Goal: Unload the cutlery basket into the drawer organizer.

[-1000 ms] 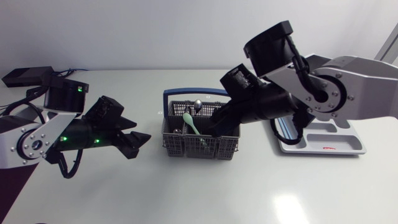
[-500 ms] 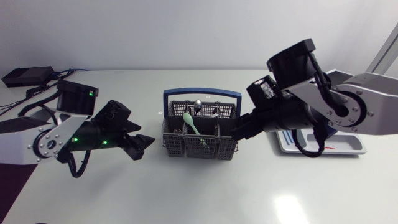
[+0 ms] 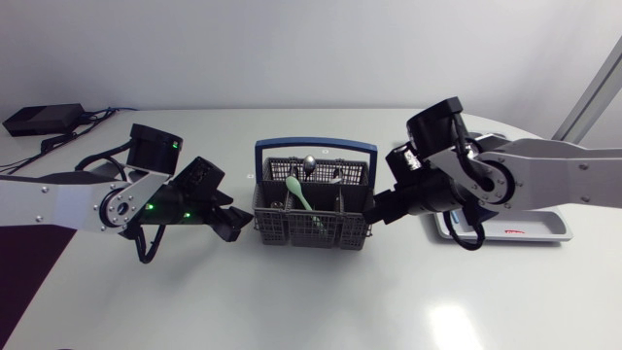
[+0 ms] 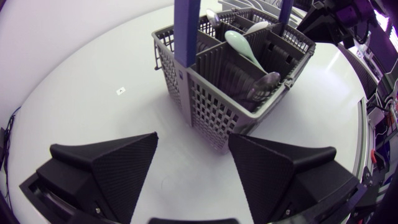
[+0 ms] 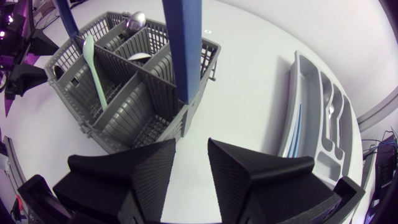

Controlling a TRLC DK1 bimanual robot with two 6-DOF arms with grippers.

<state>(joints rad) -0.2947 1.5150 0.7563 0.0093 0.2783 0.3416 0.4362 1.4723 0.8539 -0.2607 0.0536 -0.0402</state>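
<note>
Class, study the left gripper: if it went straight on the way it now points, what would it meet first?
Most likely the cutlery basket: its grey mesh wall near the corner, below the blue handle. The left gripper points at it, with only bare table between.

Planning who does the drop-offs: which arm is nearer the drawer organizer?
Right. The right arm reaches across the drawer organizer, jaws at the cutlery basket's nearer end; the left arm is at the basket's opposite end.
</note>
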